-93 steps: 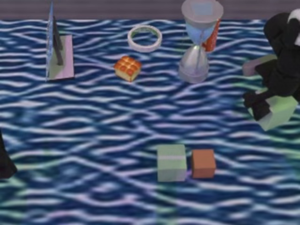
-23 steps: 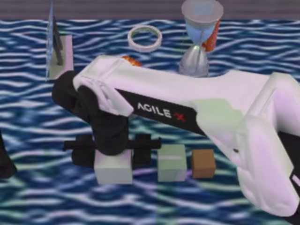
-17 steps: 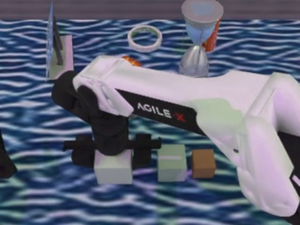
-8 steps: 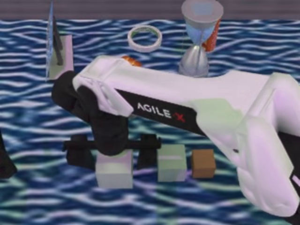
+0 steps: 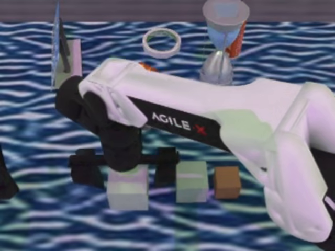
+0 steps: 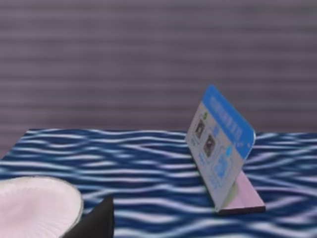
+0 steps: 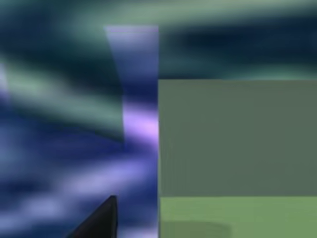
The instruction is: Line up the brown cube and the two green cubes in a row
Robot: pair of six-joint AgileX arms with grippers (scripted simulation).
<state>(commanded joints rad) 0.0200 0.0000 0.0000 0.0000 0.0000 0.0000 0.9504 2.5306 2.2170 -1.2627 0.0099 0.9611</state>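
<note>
The brown cube (image 5: 226, 182) sits on the near part of the table at the right end of a row. Just to its left stands one green cube (image 5: 191, 181). The other green cube (image 5: 127, 188) rests on the table farther left. My right gripper (image 5: 126, 168) is open above that cube, with a black finger (image 5: 166, 166) standing off each side. In the right wrist view the green cube (image 7: 237, 148) fills much of the picture, beside one dark fingertip (image 7: 101, 220). My left gripper (image 5: 4, 180) is parked at the table's left edge.
A blue card stand (image 5: 65, 52) is at the back left, also in the left wrist view (image 6: 223, 148). A white tape ring (image 5: 162, 43) and an hourglass (image 5: 222, 42) stand at the back. An orange bumpy cube (image 5: 148, 66) peeks from behind my right arm (image 5: 235, 125).
My right arm carried the second green cube across and set it down left of the other green cube. In the last second its fingers spread apart and let go of it.
</note>
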